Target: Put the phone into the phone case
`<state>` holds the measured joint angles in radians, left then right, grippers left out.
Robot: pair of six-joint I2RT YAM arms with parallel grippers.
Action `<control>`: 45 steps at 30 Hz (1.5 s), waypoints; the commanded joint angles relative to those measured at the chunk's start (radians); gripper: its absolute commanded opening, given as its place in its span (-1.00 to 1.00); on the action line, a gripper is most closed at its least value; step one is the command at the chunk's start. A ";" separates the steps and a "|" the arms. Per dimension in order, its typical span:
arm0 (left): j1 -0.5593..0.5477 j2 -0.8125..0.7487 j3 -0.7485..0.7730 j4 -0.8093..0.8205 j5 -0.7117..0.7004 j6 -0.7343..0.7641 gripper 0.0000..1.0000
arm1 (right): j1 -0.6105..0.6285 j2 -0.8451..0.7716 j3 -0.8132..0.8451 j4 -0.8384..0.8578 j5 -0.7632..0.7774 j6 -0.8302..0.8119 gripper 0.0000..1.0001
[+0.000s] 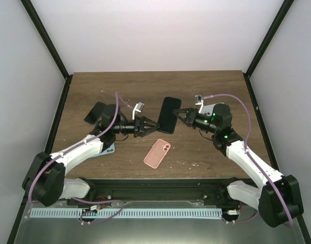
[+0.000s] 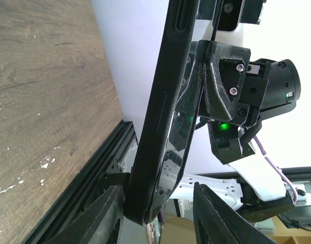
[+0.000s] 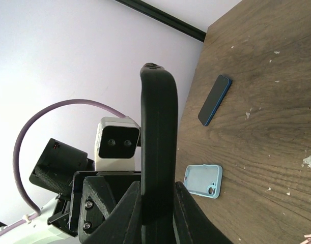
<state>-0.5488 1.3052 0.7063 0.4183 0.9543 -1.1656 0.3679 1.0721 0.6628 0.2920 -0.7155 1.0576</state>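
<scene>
A black phone is held upright in the air over the table's middle. My right gripper is shut on its right edge; in the right wrist view both fingers press its sides. In the left wrist view the phone shows a matte black case layer against a glossy body. My left gripper is open around its lower end, with one finger touching the edge and the other apart. A pink phone case lies flat on the table near the front.
A dark blue phone lies at the far left and also shows in the right wrist view. A light blue case lies by the left arm. A black rail runs along the front edge.
</scene>
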 commanded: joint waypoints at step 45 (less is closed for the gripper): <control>0.010 -0.097 0.180 -0.542 -0.237 0.510 0.34 | -0.087 0.121 0.007 -0.050 -0.424 -0.436 -0.90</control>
<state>-0.5476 1.2217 0.8471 -0.1802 0.6819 -0.7036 0.2790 1.2415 0.6399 0.1383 -0.9131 0.7033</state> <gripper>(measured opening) 0.672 0.116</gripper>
